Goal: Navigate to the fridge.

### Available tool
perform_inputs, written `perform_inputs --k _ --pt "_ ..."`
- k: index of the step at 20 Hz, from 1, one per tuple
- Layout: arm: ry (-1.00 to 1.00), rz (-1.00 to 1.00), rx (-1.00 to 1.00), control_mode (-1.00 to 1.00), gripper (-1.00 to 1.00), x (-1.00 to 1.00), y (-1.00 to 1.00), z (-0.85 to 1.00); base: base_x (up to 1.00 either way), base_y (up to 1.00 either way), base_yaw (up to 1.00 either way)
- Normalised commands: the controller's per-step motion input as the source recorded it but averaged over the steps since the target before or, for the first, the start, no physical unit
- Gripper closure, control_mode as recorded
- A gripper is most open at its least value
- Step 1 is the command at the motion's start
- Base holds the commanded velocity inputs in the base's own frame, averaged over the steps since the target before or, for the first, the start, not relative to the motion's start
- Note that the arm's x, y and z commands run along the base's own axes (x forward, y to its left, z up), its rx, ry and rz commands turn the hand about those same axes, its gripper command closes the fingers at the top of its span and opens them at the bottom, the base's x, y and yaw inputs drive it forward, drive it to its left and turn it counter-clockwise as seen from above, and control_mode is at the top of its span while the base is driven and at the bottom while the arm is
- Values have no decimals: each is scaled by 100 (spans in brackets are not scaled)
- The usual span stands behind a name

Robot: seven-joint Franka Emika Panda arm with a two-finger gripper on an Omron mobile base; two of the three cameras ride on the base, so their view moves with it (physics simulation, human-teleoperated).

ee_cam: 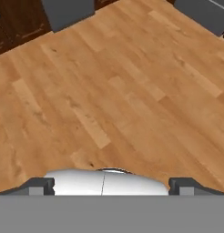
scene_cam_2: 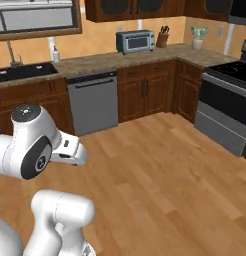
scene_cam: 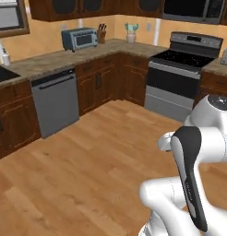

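Wooden plank flooring [scene_cam: 87, 156], warm and lightly grained, is stretching across the open centre of the kitchen, and the base is standing on it facing a corner of dark brown cabinets. Reading left to right in the left base view: a sink [scene_cam: 2, 73] is sitting at 9 o'clock, a flat grey dishwasher front [scene_cam: 55, 101] at 10 o'clock, a boxy blue-grey toaster oven [scene_cam: 80, 38] on the speckled stone counter [scene_cam: 50, 59] at 11 o'clock, a knife block [scene_cam: 102, 34] and a pale utensil holder [scene_cam: 131, 33] near 12 o'clock, and a grey stove [scene_cam: 180, 76] with a glossy black cooktop at 1 o'clock. The fridge is appearing among none of these fixtures, so its bearing from the gripper cannot be read; as a judgement, it is lying outside the present field, and the base is needing to rotate before any heading or approach axis can be fixed. The white arm [scene_cam: 198, 152] is folded compactly over the base, smooth-shelled with dark joint bands. In the hand view the gripper [ee_cam: 112, 186] is pointing down at bare floor, and its two dark fingertips [ee_cam: 40, 185] are standing far apart at 7 and 5 o'clock, so the claw is spread wide and holding nothing. The single arm is the sole manipulator, so no nearer-hand choice is arising.
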Motion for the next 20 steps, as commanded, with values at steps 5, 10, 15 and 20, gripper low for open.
perform_inputs --k 5,10,15,20 --pt "0 0 0 100 -100 0 0 0 18 -51 -64" --pt "0 0 0 100 -100 0 0 0 40 -43 -52" --pt "0 0 0 100 -100 0 0 0 60 -26 -44" --pt "0 0 0 100 -100 0 0 0 80 -13 -38"
